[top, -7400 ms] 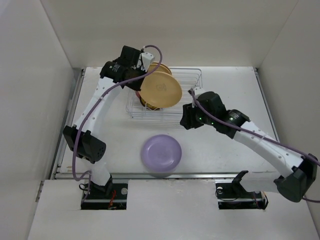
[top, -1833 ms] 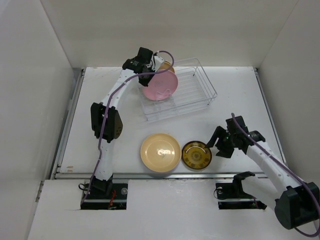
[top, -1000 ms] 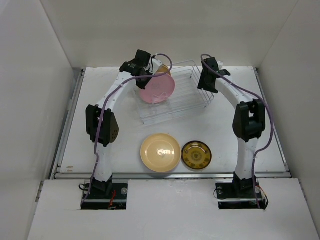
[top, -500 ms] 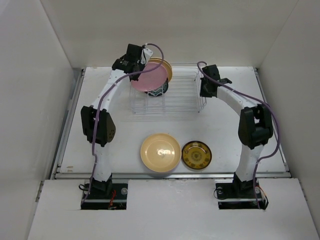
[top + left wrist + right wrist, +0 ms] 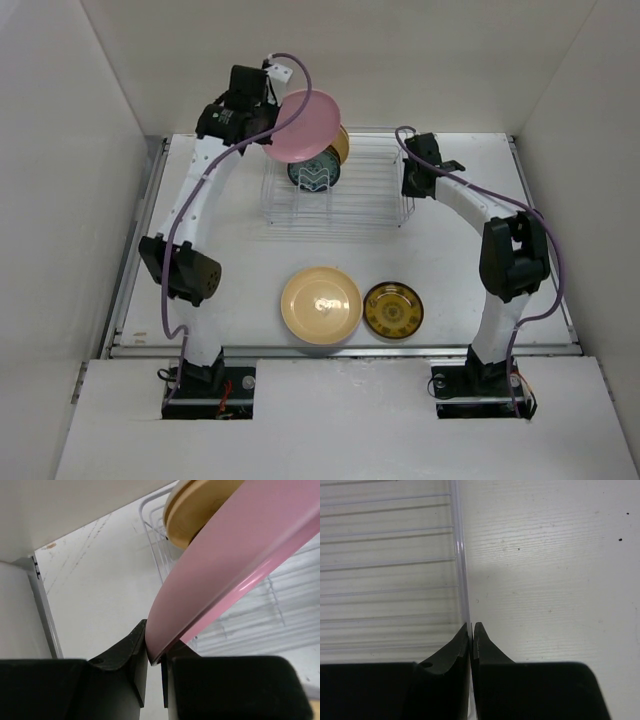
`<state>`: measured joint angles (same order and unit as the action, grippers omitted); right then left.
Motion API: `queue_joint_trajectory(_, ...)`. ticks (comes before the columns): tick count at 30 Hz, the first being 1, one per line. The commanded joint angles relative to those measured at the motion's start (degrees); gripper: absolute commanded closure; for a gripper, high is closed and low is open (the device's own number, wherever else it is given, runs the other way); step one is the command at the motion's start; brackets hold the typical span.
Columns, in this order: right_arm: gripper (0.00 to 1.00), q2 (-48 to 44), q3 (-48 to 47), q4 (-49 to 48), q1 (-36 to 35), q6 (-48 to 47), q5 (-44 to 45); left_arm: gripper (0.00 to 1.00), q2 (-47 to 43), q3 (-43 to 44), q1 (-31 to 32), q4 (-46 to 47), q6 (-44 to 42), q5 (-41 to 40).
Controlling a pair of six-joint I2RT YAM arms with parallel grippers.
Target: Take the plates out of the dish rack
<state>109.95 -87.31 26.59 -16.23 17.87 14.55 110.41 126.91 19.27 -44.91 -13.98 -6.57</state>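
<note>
The left claw (image 5: 154, 655) clamps the rim of a pink round plate (image 5: 240, 565) between its 2 black fingers (image 5: 125, 650). Behind it, a pale yellow round plate (image 5: 200, 505) stands in the silver-white wire dish rack (image 5: 270, 625) on the white surface (image 5: 100, 580).

Plain glossy pink plate (image 5: 305, 125) above the silver-white wire dish rack (image 5: 370, 195). Inside the rack are a tan-yellow plate (image 5: 343, 148) and a dark teal plate (image 5: 330, 176). In front of the rack are a pale yellow plate (image 5: 320, 305) and an amber-brown plate (image 5: 393, 309) with darker mottling.
</note>
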Motion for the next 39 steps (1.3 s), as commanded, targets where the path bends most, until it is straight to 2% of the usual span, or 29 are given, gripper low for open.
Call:
queue_joint_trajectory(1, 1.0, -0.62, -0.06, -1.98, -0.56, 3.15, 1.8, 1.0, -7.4, 4.65, -0.81, -10.84, 2.03, 7.33)
queue_joint_trajectory(2, 1.0, -0.62, -0.06, -1.98, -0.56, 2.35, 1.8, 1.0, -8.01, 4.66, -0.81, -14.99, 0.72, 14.58)
queue_joint_trajectory(5, 1.0, -0.62, 0.47, -2.76, -1.78, -1.85, 3.55, 1.0, -8.02, 2.04, 0.76, -31.78, -7.1, 26.64)
queue_joint_trajectory(7, 1.0, -1.93, 1.86, -3.29, -2.49, -4.23, 5.14, 1.0, -8.02, -4.87, 2.78, -40.74, -14.19, 31.33)
queue_joint_trajectory(11, 1.0, -3.42, 4.51, -5.84, -3.11, -6.0, 5.14, 1.0, -9.34, -19.02, 8.05, -42.99, -19.15, 30.4)
queue_joint_trajectory(15, 1.0, -3.96, 5.13, -5.85, -3.72, -6.0, 4.61, 1.0, -7.5, -25.99, 12.89, -42.37, -19.68, 28.63)
queue_joint_trajectory(21, 1.0, -6.42, 7.5, -6.37, -4.34, -6.53, 4.61, 0.98, -0.99, -27.07, 16.32, -42.99, -18.64, 25.74)
queue_joint_trajectory(25, 1.0, -6.94, 8.03, -6.37, -4.34, -6.53, 4.61, 0.64, 0.6, -28.12, 16.94, -41.05, -17.23, 21.34)
queue_joint_trajectory(26, 1.0, -6.94, 8.03, -6.37, -4.34, -6.53, 4.61, 0.47, 0.6, -28.12, 17.55, -41.05, -17.22, 21.33)
queue_joint_trajectory(30, 1.0, -7.47, 8.03, -6.37, -4.34, -6.53, 5.23, 0.26, -0.02, -28.65, 18.17, -41.05, -17.84, 20.72)
queue_joint_trajectory(31, 1.0, -7.47, 8.03, -6.37, -4.34, -6.53, 5.75, 0.16, -0.63, -28.65, 18.17, -41.05, -17.84, 19.94)
queue_joint_trajectory(36, 1.0, -6.33, 6.98, -6.37, -4.34, -7.06, 5.76, 0.15, -4.41, -24.63, 16.78, -41.05, -17.31, 17.91)
queue_joint_trajectory(39, 1.0, -6.33, 4.88, -5.23, -4.34, -7.58, 5.76, 0.15, -7.48, -18.75, 11.44, -36.6, -12.49, 16.68)
